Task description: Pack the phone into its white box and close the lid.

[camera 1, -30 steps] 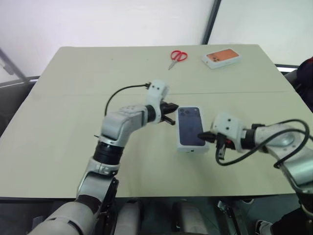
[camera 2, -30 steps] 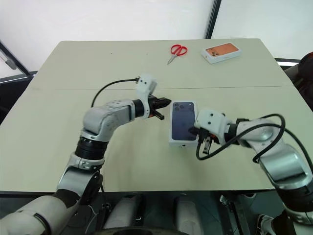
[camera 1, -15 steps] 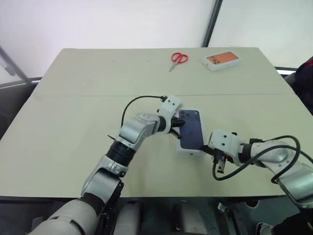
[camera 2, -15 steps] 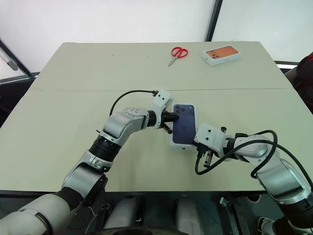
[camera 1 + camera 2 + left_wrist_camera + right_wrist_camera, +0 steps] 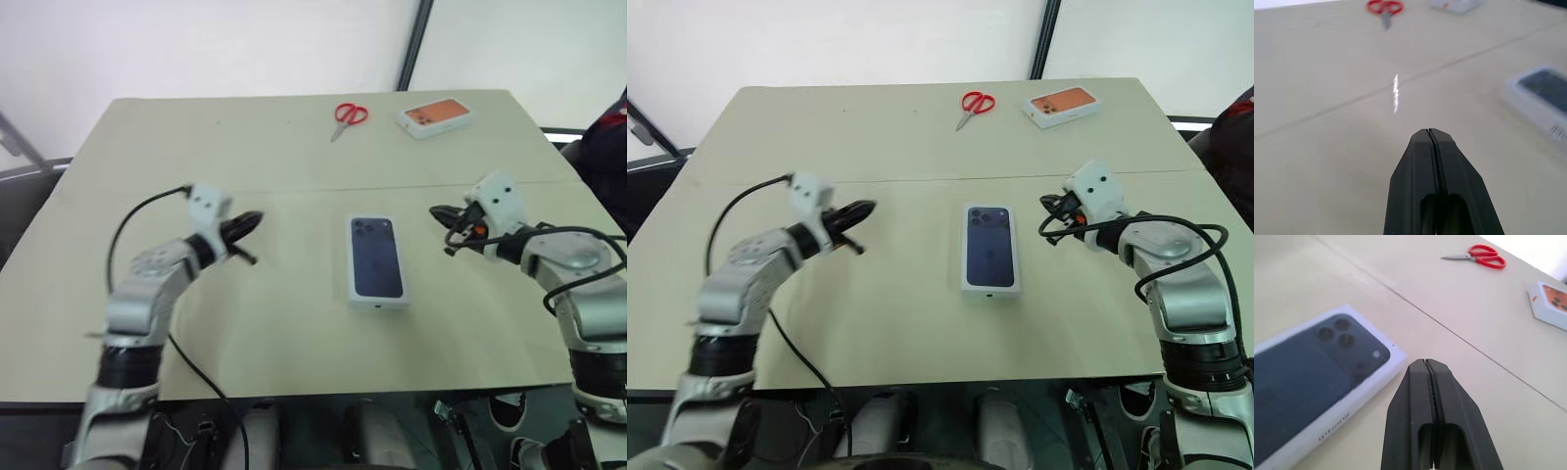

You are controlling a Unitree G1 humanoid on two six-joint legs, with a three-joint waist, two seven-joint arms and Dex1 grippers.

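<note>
White lid (image 5: pixel 377 259) mid-table, bare tabletop (image 5: pixel 294 323) around, both end effectors (image 5: pixel 247 223) (image 5: pixel 438 212) closed, empty, flanking

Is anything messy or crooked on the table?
Nothing stands out. The lid sits flat and square on the closed box, both claws are shut and off it, and the scissors and orange-picture box lie neatly at the far edge.

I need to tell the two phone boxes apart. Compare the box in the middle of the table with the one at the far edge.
The closed white box shows a dark blue phone picture on its lid; the far box shows an orange one. The white box lies between the two grippers, lengthwise away from the robot; the far box sits askew near the red scissors. Both are flat white rectangles lying closed on the table.
</note>
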